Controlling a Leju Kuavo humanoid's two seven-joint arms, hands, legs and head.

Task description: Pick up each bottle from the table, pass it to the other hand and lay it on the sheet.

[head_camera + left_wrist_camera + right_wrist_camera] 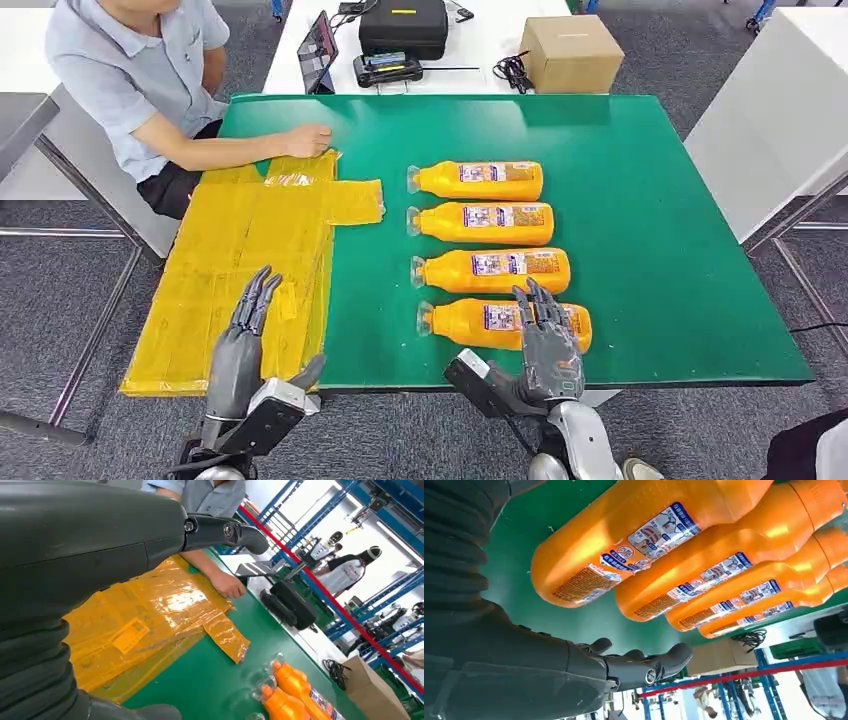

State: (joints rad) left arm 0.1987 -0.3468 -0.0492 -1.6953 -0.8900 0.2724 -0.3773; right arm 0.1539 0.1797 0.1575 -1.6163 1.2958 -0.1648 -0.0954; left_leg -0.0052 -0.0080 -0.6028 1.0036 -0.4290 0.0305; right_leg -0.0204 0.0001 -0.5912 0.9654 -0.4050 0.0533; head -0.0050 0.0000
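Several orange bottles lie in a column on the green table (650, 250), caps pointing left. The nearest bottle (470, 323) (624, 535) lies by the front edge. My right hand (548, 340) (624, 667) hovers over its base end with fingers spread, holding nothing. My left hand (245, 345) (225, 530) stretches flat above the yellow sheet (250, 260) (150, 615), empty. Two bottle necks (287, 692) are seen in the left wrist view.
A person sits at the far left, one hand (305, 140) pressing the sheet's far corner. Behind the green table stand a black case (403, 25), a tablet (318, 50) and a cardboard box (570, 52). A white table (780, 110) is on the right.
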